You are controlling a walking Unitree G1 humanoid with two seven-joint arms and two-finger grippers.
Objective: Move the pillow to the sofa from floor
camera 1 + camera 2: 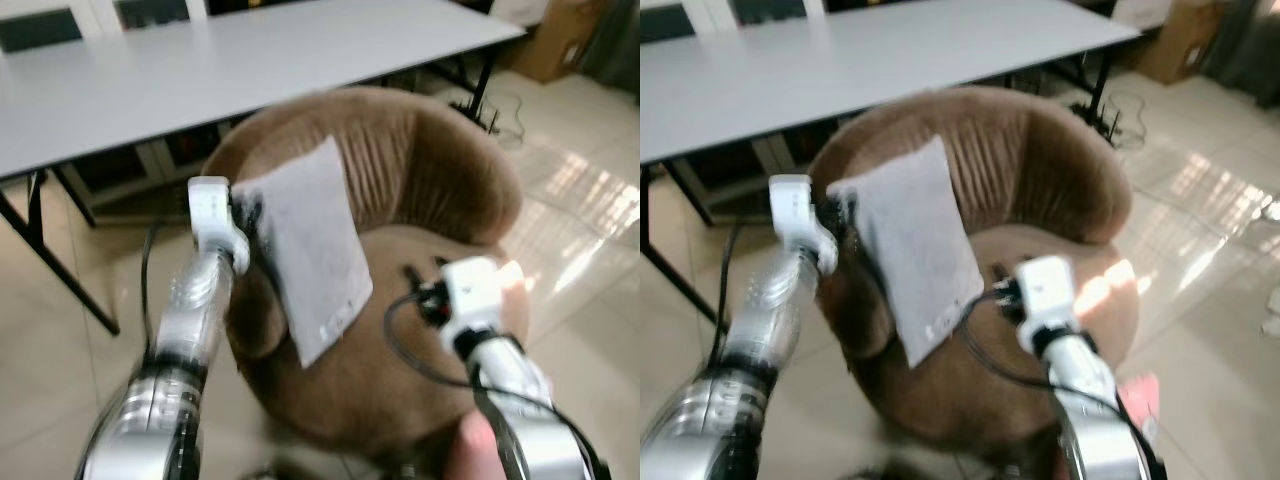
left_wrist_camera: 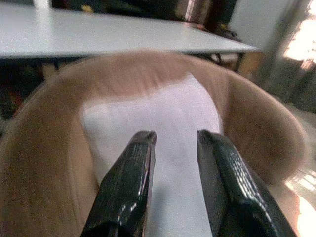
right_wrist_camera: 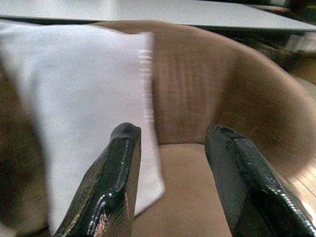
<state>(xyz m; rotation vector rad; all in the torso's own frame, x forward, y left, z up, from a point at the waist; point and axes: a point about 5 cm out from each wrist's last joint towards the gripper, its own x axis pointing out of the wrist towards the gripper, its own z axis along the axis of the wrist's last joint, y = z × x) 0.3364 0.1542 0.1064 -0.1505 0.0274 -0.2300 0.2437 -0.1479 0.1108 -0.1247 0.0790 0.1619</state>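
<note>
Leaning at frame centre, the grey pillow point(image 1: 308, 247) is propped against the brown armchair point(image 1: 440, 180) backrest. The left gripper point(image 2: 174, 140) is released just before it; the right gripper point(image 3: 170, 133) is spread over the seat.

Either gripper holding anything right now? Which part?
Nothing held. Left gripper and right gripper are open; the pillow leans in the brown chair.

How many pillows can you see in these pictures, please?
1. The pillow stands tilted in the brown chair, leaning on its left armrest, just in front of the left gripper. Others may lie hidden behind the chair.
</note>
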